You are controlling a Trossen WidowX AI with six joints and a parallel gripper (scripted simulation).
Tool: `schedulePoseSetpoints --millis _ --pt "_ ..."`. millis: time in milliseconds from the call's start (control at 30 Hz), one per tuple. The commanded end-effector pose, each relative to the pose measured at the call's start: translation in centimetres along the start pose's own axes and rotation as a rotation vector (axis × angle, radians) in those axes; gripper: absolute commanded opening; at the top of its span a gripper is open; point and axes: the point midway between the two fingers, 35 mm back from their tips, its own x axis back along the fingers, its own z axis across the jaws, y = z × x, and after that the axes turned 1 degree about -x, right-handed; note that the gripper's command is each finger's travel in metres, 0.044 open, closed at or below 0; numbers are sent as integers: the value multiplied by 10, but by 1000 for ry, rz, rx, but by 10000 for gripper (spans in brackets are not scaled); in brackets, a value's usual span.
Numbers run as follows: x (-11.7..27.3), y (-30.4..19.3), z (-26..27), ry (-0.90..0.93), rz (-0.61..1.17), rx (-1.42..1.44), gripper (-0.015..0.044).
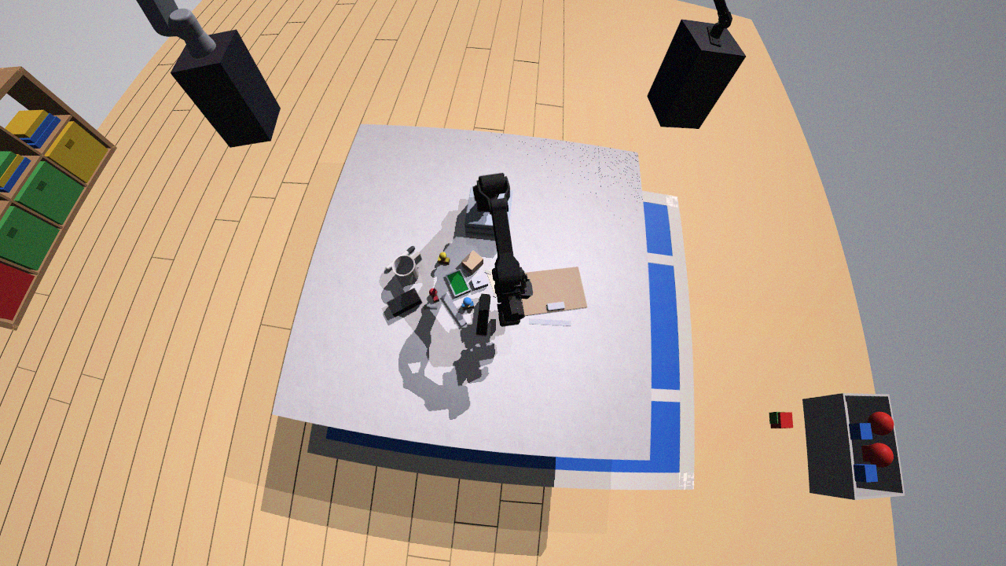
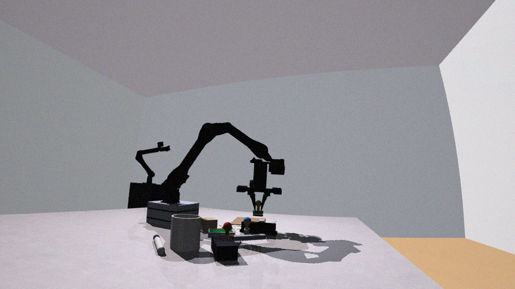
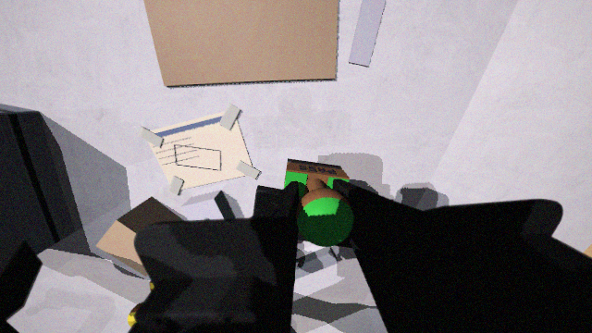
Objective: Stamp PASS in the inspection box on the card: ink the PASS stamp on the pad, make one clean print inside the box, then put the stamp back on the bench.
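Observation:
My gripper (image 2: pixel 258 210) (image 3: pixel 314 187) points down and is shut on the PASS stamp, which has a green knob (image 2: pixel 258 203) (image 3: pixel 326 223) and a brown base lettered PASS. The stamp hangs above the bench, in the wrist view to the right of and below the card. The cream card (image 3: pixel 231 145) is held by light tabs at its corners. The inspection box (image 3: pixel 198 148) is a thin outline, and no print shows inside it. The green ink pad (image 1: pixel 457 283) (image 2: pixel 220 231) lies left of the gripper in the top view. The stamp's underside is hidden.
Near the pad stand a red-knobbed stamp (image 1: pixel 433 292) (image 2: pixel 227 226), a blue-knobbed one (image 1: pixel 468 303) (image 2: pixel 246 220), a yellow-knobbed one (image 1: pixel 442 257), a wooden block (image 1: pixel 472 262) and a black block (image 1: pixel 482 314). A grey mug (image 2: pixel 185 235) stands farther left. A brown board (image 3: pixel 250 42) lies beyond the card.

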Motion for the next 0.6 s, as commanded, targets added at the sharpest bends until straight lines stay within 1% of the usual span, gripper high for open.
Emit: schedulePoseSetpoints --millis 0,567 --pt "-6 -1 0 0 2 4 0" --pt "-34 -1 -1 0 2 5 0"
